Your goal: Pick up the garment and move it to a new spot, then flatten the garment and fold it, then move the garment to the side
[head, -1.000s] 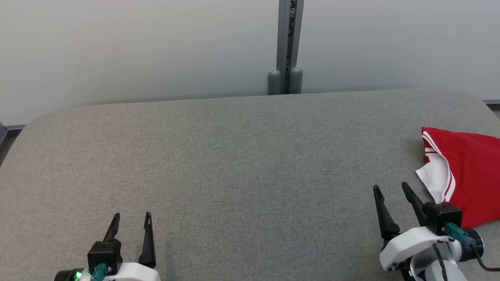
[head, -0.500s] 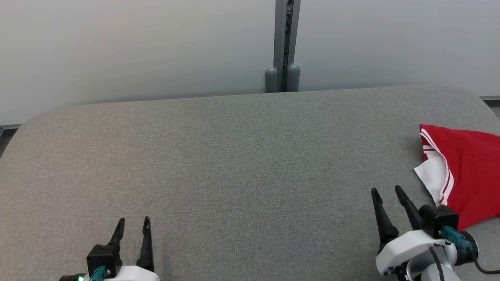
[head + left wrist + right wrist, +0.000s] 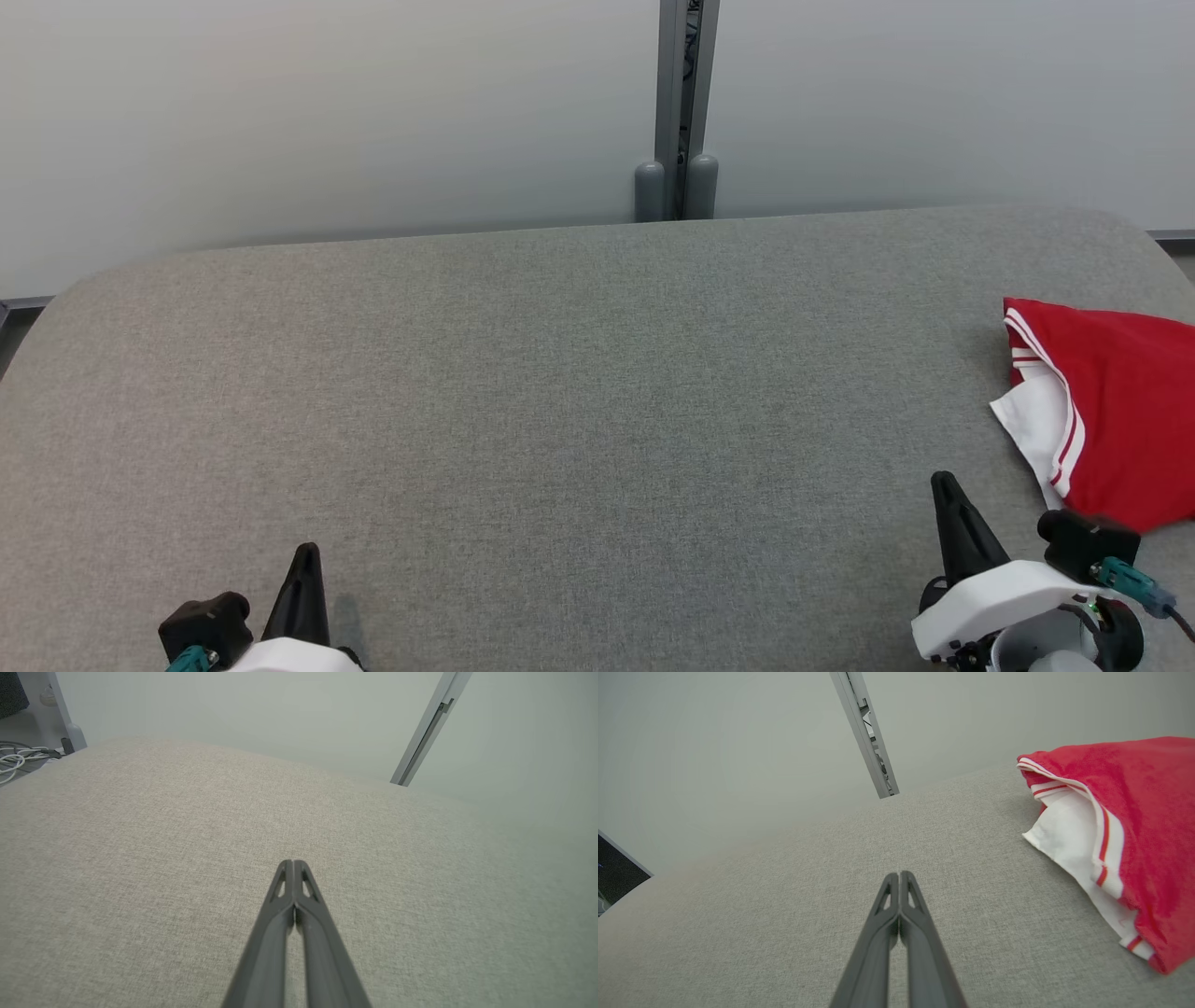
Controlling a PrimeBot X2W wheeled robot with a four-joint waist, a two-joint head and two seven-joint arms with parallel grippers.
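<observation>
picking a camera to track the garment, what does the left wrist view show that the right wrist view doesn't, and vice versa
Left wrist view's own: the left gripper, shut above bare cloth, and white cables beyond the table's edge. Right wrist view's own: the right gripper, shut, and the red garment with white trim lying apart from it. Shared: the grey fabric table, the pale wall and the grey upright post.

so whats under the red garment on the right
The red garment lies on the grey padded table. A white striped layer pokes out from beneath its red top layer. Anything else under the cloth is covered.
</observation>
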